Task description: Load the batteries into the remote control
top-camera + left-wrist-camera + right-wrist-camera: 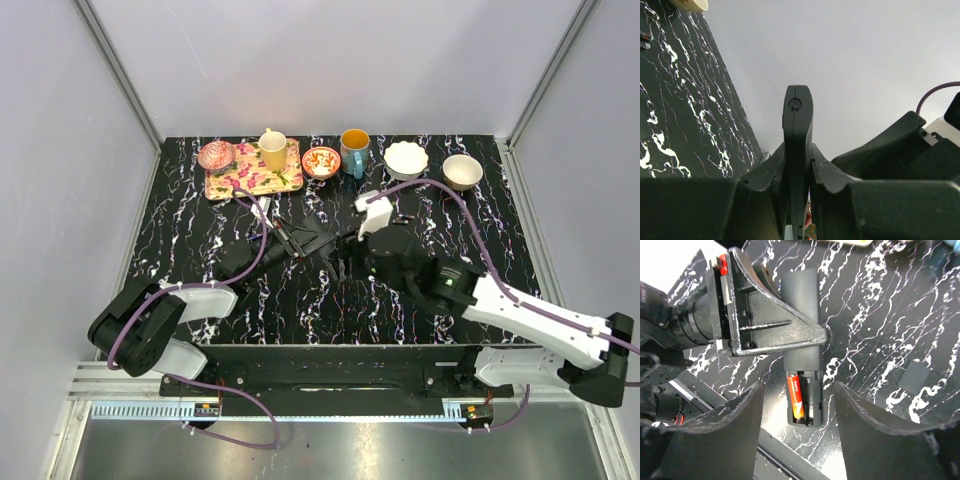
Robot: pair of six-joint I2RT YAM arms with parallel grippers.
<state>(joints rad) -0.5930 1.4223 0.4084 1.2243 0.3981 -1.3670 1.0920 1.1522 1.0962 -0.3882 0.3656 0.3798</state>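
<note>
Left tool (798, 156): pressed onto the remote control (801, 290), pinching it by its middle, at the centre of the surface (200, 250). The remote's battery bay faces up at the near end, uncovered, with one orange battery (796, 401) seated in the left slot. Right tool (798, 386): fingers spread, one on either side of that open end, gripping nothing. A small flat dark piece (916, 376) lies on the surface to the right, well apart.

Black remote control (801, 292) back side up, end compartment open; one orange battery (796, 399) seated inside.
</note>
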